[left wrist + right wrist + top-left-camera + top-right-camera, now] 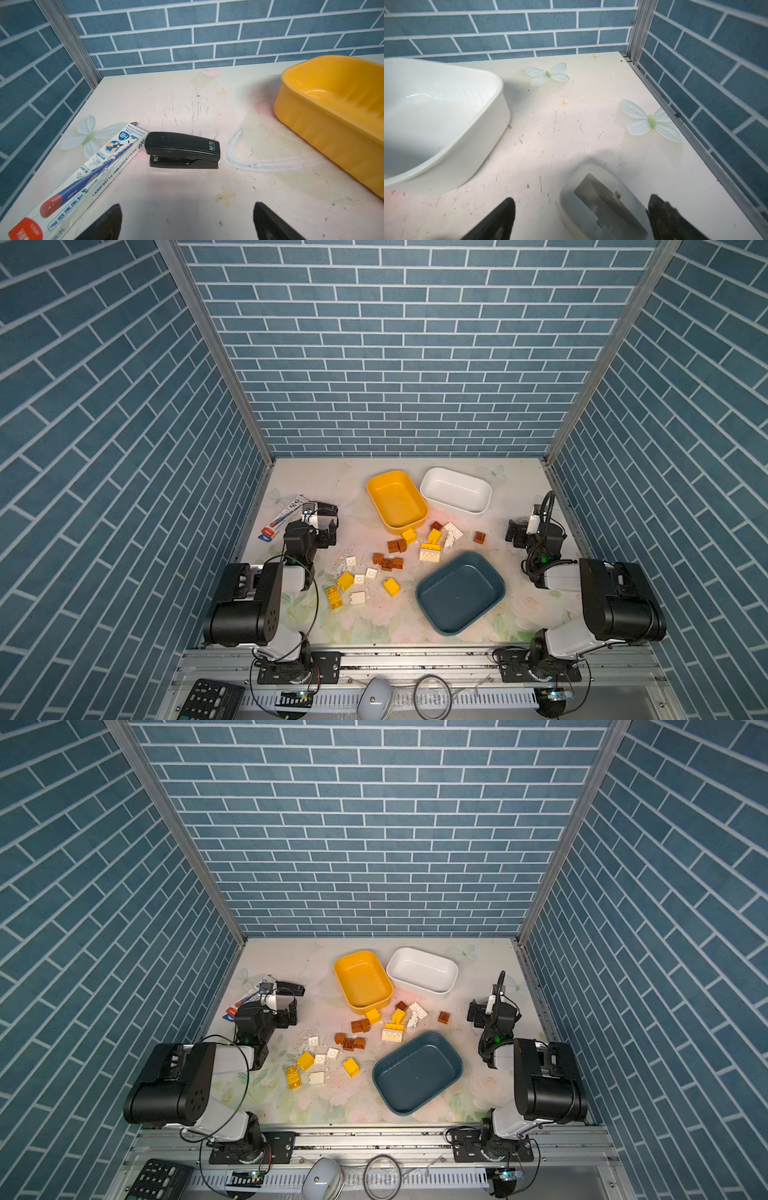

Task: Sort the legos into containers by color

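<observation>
The legos lie loose in the middle of the table in both top views: a brown cluster [387,562], several yellow bricks [390,587], several white bricks [430,556] and a lone brown one [480,537]. Of the containers, the yellow tub [395,499] and white tub [455,489] stand at the back and the teal tub [459,593] at the front right; all three look empty. My left gripper [330,531] hovers at the left, open and empty [187,220]. At the right edge my right gripper [515,533] is also open with nothing between its fingers [581,218].
A black stapler [182,151] and a pencil box [83,176] lie just ahead of the left gripper. Tiled walls close in three sides. A remote [210,699], a mouse [374,699] and a cable loop [432,697] sit on the front ledge.
</observation>
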Controlling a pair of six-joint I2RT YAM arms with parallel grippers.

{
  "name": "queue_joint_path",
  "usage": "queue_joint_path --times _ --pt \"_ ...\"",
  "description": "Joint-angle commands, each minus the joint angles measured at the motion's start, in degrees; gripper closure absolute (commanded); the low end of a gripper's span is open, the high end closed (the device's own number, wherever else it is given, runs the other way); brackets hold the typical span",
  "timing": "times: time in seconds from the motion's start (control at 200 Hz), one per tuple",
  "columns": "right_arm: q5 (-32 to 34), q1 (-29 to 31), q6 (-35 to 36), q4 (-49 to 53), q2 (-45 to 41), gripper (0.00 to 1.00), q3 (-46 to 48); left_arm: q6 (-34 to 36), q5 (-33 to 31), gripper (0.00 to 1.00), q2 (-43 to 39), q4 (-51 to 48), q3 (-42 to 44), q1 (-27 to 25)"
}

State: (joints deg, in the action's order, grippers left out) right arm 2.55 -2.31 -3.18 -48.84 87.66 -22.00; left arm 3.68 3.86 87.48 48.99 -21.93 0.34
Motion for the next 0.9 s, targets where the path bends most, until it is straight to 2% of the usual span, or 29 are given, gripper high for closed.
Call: queue_joint_path --times 0.0,0.895 --pt "-0.7 -0.1 0.3 -0.7 0.6 0.01 -0.5 0.4 -0.5 0.0 0.1 0.1 -0.5 -0.3" --pt "-1.5 -0.2 0.2 -2.4 -0.5 0.01 0.9 0.6 0.3 0.0 -0.9 -1.0 -0.6 -0.3"
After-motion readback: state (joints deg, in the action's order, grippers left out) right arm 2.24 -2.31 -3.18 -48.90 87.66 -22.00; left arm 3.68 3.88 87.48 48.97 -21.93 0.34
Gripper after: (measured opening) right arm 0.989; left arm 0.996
